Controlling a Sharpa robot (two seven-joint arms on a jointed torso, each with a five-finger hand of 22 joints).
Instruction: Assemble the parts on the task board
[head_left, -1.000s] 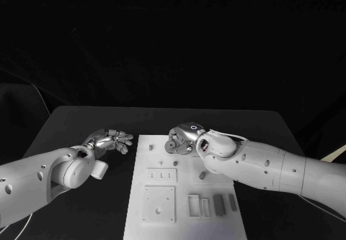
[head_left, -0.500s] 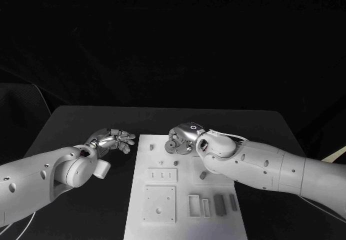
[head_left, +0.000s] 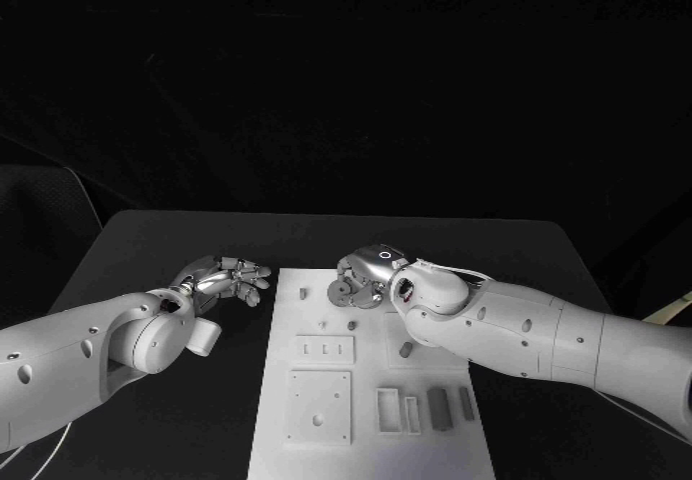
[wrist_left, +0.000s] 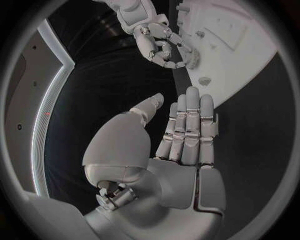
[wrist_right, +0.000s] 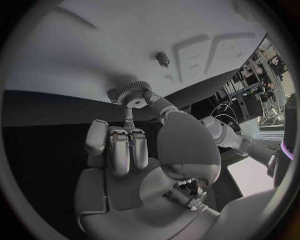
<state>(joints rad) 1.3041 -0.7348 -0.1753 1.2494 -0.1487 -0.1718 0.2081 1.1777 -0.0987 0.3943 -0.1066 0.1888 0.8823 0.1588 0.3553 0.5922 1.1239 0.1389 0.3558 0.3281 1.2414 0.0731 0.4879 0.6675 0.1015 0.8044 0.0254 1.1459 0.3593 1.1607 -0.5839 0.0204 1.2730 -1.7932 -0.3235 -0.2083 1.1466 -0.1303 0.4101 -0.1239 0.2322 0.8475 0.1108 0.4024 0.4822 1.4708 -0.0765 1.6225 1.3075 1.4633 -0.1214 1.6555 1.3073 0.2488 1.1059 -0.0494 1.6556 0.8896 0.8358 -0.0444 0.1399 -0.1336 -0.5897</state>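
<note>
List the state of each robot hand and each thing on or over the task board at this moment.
Right robot hand: pinching a gear, over the board's far end.
Gear: held at the fingertips, above the board.
Left robot hand: holding nothing, fingers straight, beside the board's left edge.
Task board: flat on the table.
Small peg: upright in the board.
</note>
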